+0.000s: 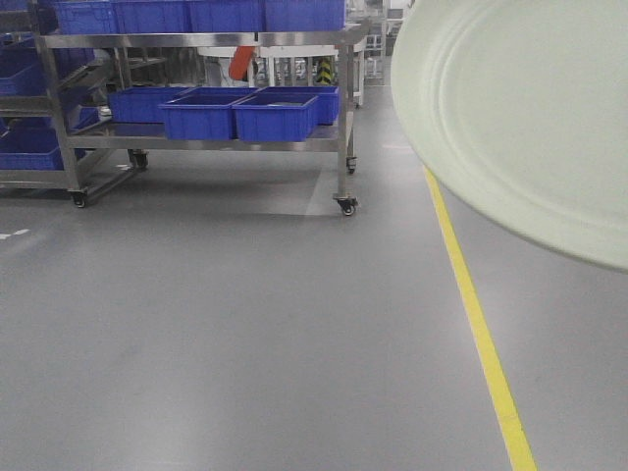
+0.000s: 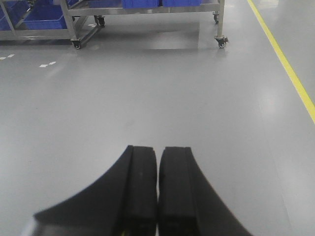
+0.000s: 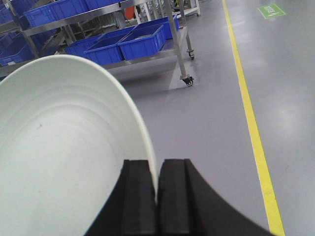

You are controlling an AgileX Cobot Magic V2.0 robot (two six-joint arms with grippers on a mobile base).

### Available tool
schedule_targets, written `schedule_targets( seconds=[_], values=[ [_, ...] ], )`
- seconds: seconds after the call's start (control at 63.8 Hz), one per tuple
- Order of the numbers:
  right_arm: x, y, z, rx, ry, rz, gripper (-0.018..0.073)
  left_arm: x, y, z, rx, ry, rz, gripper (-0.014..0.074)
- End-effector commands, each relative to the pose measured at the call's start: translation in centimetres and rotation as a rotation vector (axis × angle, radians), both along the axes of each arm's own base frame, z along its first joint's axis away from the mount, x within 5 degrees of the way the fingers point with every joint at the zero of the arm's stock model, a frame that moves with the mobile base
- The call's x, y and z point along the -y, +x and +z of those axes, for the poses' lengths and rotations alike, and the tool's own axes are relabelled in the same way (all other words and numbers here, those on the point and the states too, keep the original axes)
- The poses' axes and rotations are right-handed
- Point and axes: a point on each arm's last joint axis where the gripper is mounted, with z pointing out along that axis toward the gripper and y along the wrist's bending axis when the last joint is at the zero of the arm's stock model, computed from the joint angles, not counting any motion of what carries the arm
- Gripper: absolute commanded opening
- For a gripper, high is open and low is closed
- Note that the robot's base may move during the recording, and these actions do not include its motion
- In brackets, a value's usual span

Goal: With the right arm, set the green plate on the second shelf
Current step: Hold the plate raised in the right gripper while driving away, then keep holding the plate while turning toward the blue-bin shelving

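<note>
The pale green plate [image 1: 520, 118] fills the upper right of the front view, held up in the air and tilted. In the right wrist view the green plate [image 3: 64, 157] spreads to the left, and my right gripper [image 3: 157, 169] is shut on its rim. My left gripper [image 2: 158, 155] is shut with nothing in it, low over the bare grey floor. A steel shelf rack on castors [image 1: 345, 118] stands ahead, left of centre; its lower shelf [image 1: 226, 143] carries blue bins.
Blue bins [image 1: 235, 113] fill the rack's shelves, with more blue bins [image 1: 25, 147] on a second rack at the far left. A yellow floor line [image 1: 471, 314] runs down the right side. A castor [image 1: 346, 205] marks the rack's near corner.
</note>
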Motion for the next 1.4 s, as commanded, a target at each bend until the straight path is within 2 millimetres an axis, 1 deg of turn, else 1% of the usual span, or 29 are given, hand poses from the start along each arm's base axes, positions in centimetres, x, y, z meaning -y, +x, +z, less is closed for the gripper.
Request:
schedule_targets(
  seconds=[0.0,1.379],
  values=[
    [0.31,0.02,2.0,0.131,0.013,-0.034,0.0055,0.15,0.09,-0.76,0.04,-0.006,-0.017,0.0125],
    [0.31,0.02,2.0,0.131,0.013,-0.034,0.0055,0.15,0.09,-0.76,0.04,-0.006,-0.017,0.0125]
  ],
)
